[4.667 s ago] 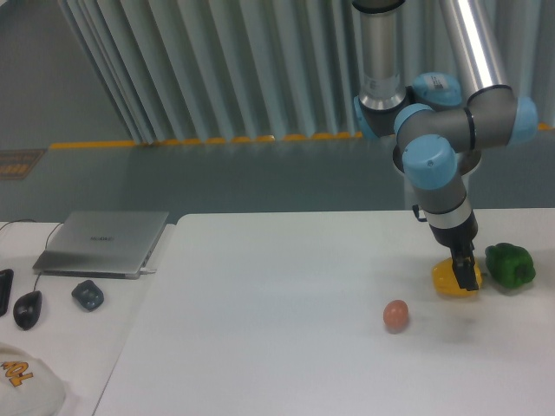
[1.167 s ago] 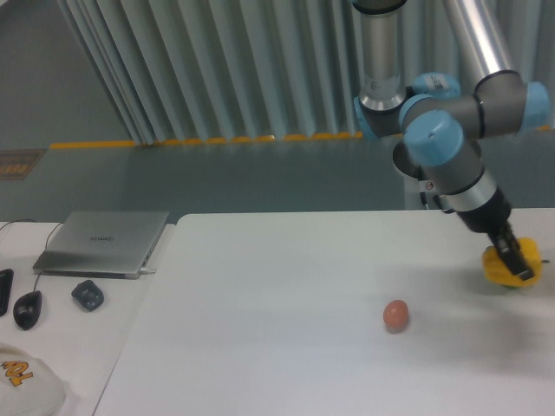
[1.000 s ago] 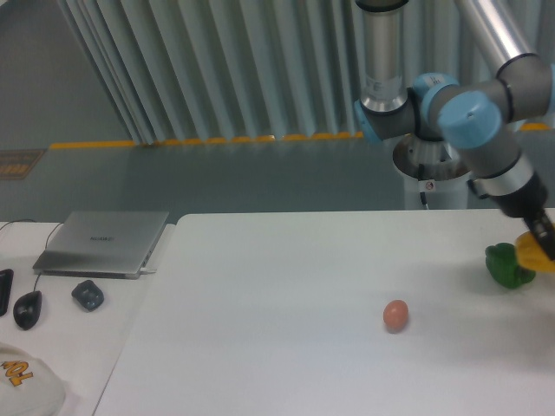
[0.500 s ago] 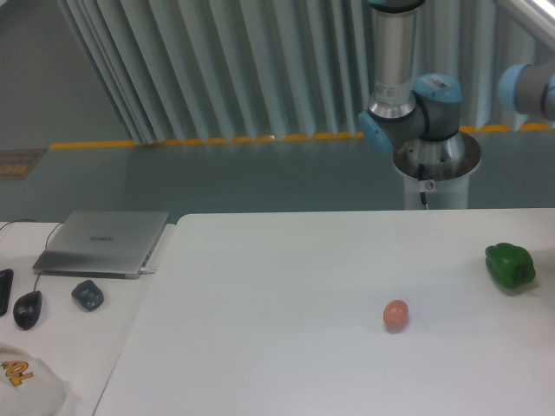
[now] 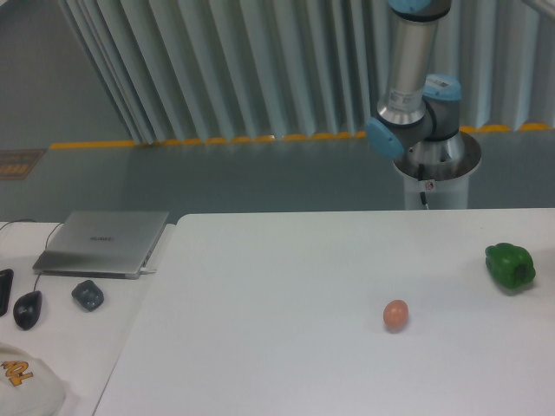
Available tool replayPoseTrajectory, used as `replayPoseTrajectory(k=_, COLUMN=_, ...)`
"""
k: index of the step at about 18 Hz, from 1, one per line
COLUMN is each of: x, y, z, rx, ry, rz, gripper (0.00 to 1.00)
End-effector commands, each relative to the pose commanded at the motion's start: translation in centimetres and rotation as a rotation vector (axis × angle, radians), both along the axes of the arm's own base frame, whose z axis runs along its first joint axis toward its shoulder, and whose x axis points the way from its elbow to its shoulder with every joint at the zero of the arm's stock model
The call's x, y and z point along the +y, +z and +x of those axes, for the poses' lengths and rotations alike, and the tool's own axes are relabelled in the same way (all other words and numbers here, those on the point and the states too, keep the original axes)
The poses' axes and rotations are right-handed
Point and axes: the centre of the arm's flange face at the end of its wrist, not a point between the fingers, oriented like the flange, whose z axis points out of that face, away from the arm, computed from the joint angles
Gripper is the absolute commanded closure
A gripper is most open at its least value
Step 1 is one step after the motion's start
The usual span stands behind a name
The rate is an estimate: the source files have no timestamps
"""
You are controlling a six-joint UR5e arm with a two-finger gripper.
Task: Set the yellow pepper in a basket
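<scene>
The yellow pepper is out of view, and so is my gripper; both lie past the right edge of the frame. The arm's base column, shoulder joint and upper arm show at the back right. No basket is in view. On the white table lie a green pepper at the far right and a brownish egg right of the middle.
On the left side surface lie a closed laptop, a small dark object, a black mouse and a white cap. The arm's pedestal stands behind the table's back edge.
The gripper lifted the yellow pepper from beside the green pepper and carried it right, out of the frame. The arm's wrist swung out of view too.
</scene>
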Motion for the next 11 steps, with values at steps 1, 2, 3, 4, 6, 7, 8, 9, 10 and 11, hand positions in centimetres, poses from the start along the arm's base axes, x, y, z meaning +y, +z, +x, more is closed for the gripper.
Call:
replayPoseTrajectory(k=1, x=0.0, y=-0.5, z=-0.2, rx=-0.005, ry=-0.002, rz=0.006, gripper=0.43)
replayPoseTrajectory(k=2, x=-0.2, y=-1.2, z=-0.6, rx=-0.013, ry=0.000, rz=0.006, gripper=0.37)
replayPoseTrajectory(k=3, x=-0.3, y=-1.9, z=-1.1, rx=-0.022, ry=0.001, rz=0.003, gripper=0.19)
replayPoseTrajectory(k=4, x=-0.3, y=-2.3, z=-1.2, rx=-0.030, ry=0.001, rz=0.004, gripper=0.00)
replayPoseTrajectory(k=6, x=-0.4, y=-2.9, z=-0.8, rx=-0.042, ry=0.013, rz=0.004, gripper=0.00)
replayPoseTrajectory(k=7, x=-0.4, y=-2.7, z=-0.7, rx=-0.041, ry=0.013, rz=0.011, gripper=0.00)
replayPoseTrajectory(k=8, x=-0.3, y=-2.3, z=-0.5, rx=-0.038, ry=0.008, rz=0.037, gripper=0.00)
replayPoseTrajectory(k=9, x=-0.2, y=-2.1, z=0.0, rx=-0.049, ry=-0.001, rz=0.108, gripper=0.00)
replayPoseTrajectory(k=10, x=0.1, y=-1.3, z=0.3, rx=-0.045, ry=-0.008, rz=0.165, gripper=0.00)
replayPoseTrajectory(k=11, x=0.4, y=-0.5, z=0.7, rx=-0.041, ry=-0.018, rz=0.205, gripper=0.00)
